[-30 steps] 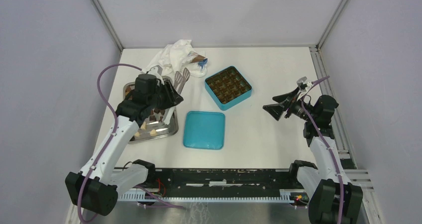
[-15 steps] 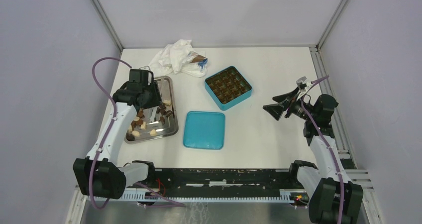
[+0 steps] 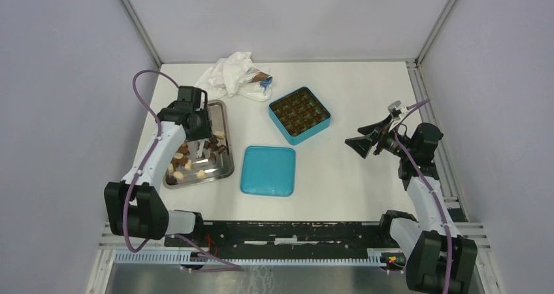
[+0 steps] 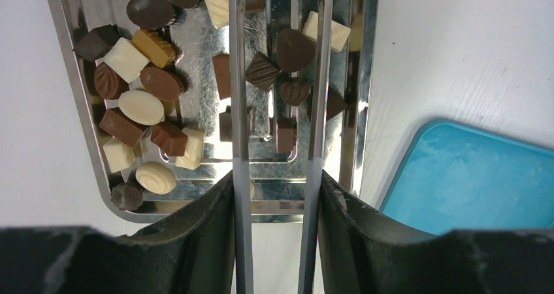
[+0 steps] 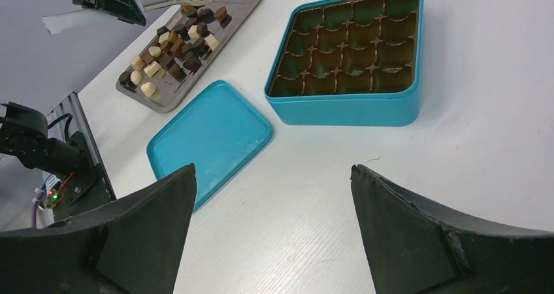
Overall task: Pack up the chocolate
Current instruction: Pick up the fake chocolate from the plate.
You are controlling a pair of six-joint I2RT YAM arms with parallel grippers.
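Several small dark, brown and cream chocolates (image 3: pixel 191 158) lie in a steel tray (image 3: pixel 223 108) at the left; they also show in the left wrist view (image 4: pixel 140 104) and the right wrist view (image 5: pixel 171 51). My left gripper (image 3: pixel 195 129) (image 4: pixel 277 176) hovers over the tray, shut on metal tongs (image 4: pixel 239 98). The tongs' two arms straddle a few dark pieces. The teal box (image 3: pixel 299 115) (image 5: pixel 346 52) stands open with empty brown cells. My right gripper (image 3: pixel 366 139) (image 5: pixel 273 170) is open and empty, to the right of the box.
The teal lid (image 3: pixel 268 170) (image 4: pixel 470 176) (image 5: pixel 209 134) lies flat to the right of the tray. A crumpled white cloth (image 3: pixel 232 75) with a brown and blue wrapper (image 3: pixel 263 80) lies at the back. Frame posts stand at the far corners.
My left gripper has swung the tongs round from pointing at the back right to pointing at the back, about level over the tray's chocolates. The right arm has not moved.
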